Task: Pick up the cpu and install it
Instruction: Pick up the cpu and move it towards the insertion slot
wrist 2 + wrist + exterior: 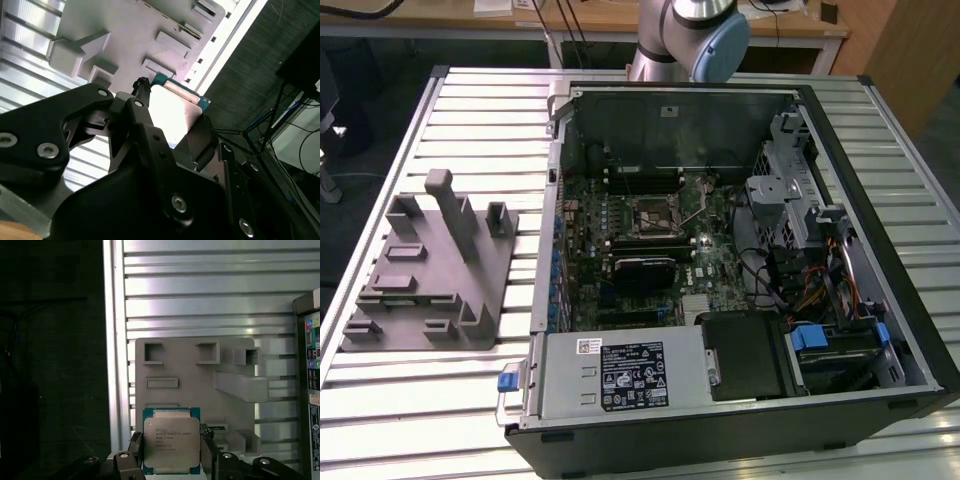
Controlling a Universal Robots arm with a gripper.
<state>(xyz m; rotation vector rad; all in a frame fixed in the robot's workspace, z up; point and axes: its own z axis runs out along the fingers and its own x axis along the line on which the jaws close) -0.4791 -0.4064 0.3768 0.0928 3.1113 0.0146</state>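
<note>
Gripper (171, 457) pinches the cpu (171, 441) by opposite edges, framed against the grey fixture (192, 370) at the bench (200, 280) edge; the open computer case (720, 270) stands just beside.

**Clearance: fixture and case**

Logged pincer (171, 452) clamped on cpu (171, 440), hanging clear above grey fixture (180, 370); upright posts (440, 200) rising beneath. Bare slatted desk (470, 110) around it. Inside open case (905, 300): socket (655, 215) reachable from above, crowded by drive cage (785, 185), cables (800, 290) on exterior view's right.

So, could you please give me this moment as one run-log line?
end effector: shut on cpu | cpu: held over fixture | install: not yet done
</note>
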